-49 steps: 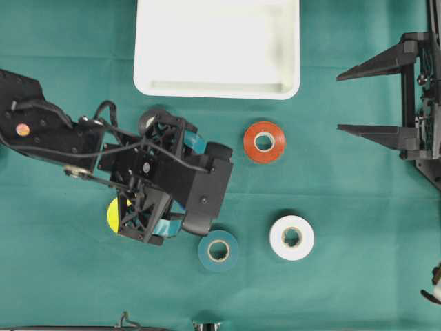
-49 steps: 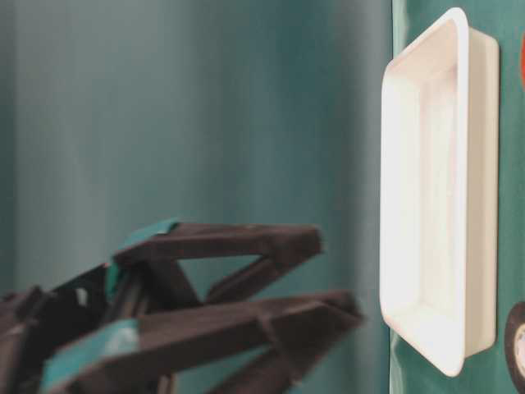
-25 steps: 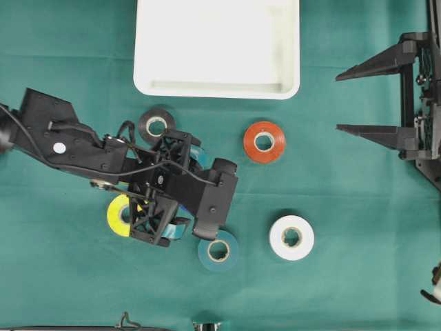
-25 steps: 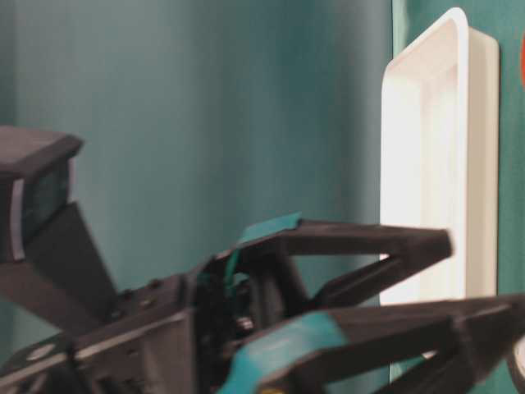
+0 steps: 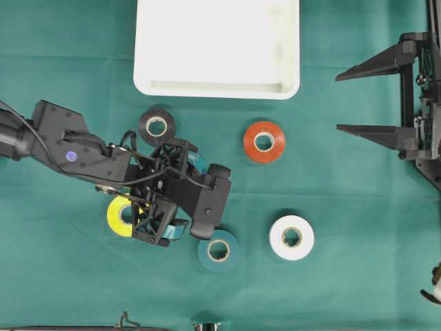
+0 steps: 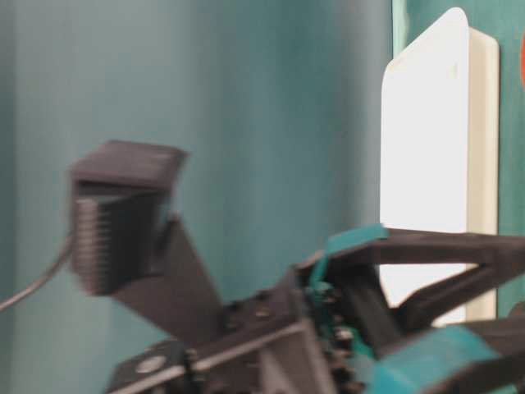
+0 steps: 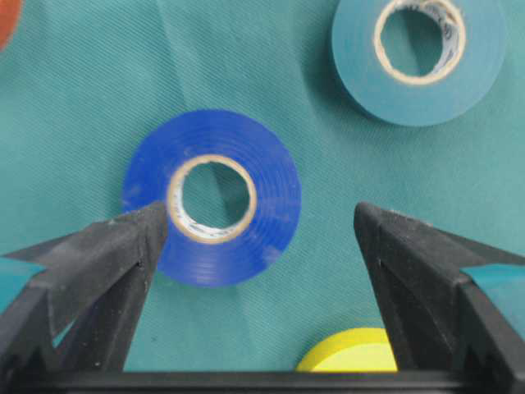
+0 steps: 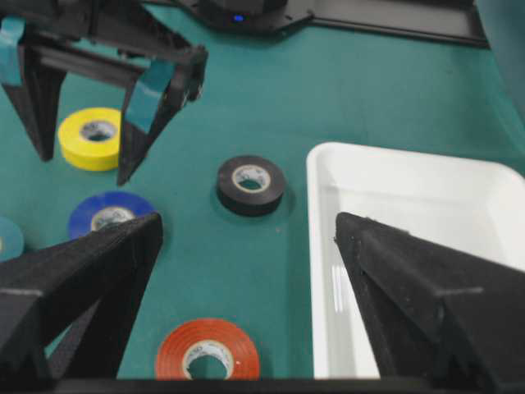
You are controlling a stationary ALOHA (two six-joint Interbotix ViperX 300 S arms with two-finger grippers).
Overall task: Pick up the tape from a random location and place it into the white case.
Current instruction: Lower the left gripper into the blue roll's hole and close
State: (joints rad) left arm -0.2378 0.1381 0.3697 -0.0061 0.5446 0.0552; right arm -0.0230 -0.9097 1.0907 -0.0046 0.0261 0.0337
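The large shallow white plastic case (image 5: 217, 48) holds no tape yet. Well below it, the left gripper (image 7: 254, 246) hangs spread wide over the flat blue tape roll (image 7: 212, 197), grasping nothing. Grasp, carry and drop all remain.

In the overhead view the blue tape roll (image 7: 212, 197) was hidden entirely beneath the left gripper (image 5: 180, 200), and the yellow roll (image 5: 120, 215) was half covered by the same arm. In the table-level view everything was blurred, the white case (image 6: 426, 139) was partly hidden by the left gripper, and no tape could be made out. In the left wrist view the yellow roll was clipped by the bottom edge, the teal roll (image 7: 418, 57) by the top, and only a sliver of the orange roll (image 7: 6, 20) was left at the corner.
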